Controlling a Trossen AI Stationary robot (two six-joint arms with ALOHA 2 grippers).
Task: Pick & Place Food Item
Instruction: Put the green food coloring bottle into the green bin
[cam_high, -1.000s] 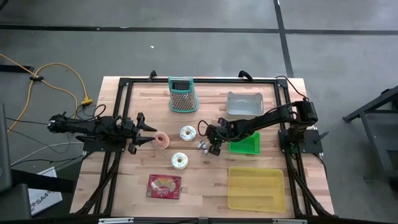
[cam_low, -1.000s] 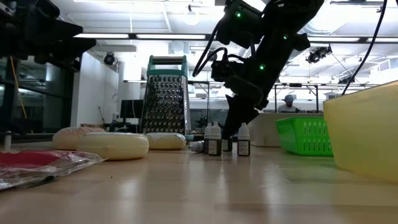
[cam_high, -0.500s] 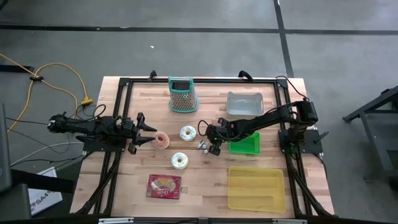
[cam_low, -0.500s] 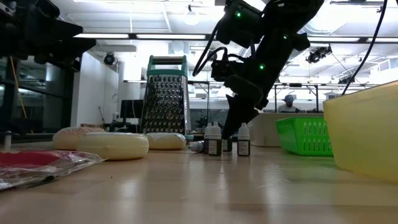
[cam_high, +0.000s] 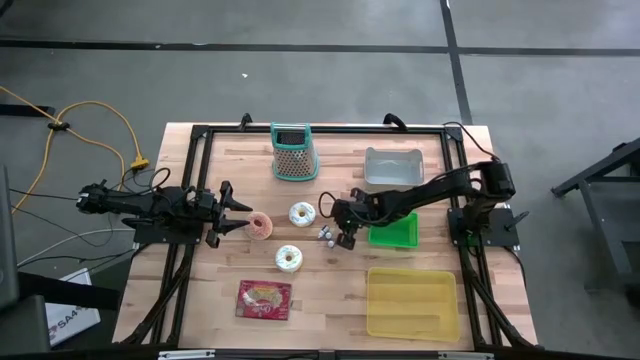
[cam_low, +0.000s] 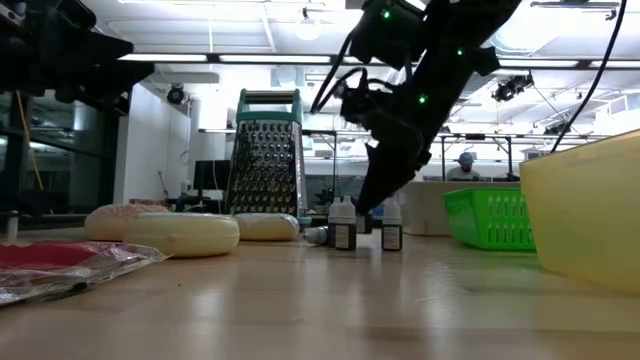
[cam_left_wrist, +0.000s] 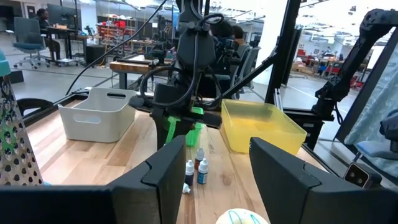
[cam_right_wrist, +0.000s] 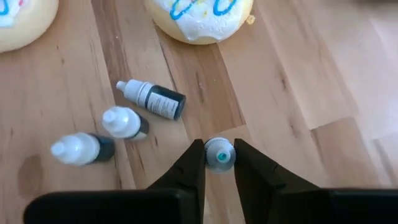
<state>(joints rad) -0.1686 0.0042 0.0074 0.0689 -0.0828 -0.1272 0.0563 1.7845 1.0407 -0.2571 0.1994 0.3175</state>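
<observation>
One small bottle (cam_right_wrist: 219, 154) is being clamped upright between the right gripper's (cam_right_wrist: 219, 163) fingers, three others lying just left; the left gripper (cam_high: 232, 211) is being held apart.

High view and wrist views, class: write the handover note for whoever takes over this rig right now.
Right gripper: fingers shut on a small dropper bottle, beside the green basket.
Left gripper: open, waiting by the pink donut.
Three more bottles remain on the table, one lying down. Two white-iced donuts and a red packet are untouched.
Done: one bottle gripped. Left: lifting and placing it; the destination is unclear.
</observation>
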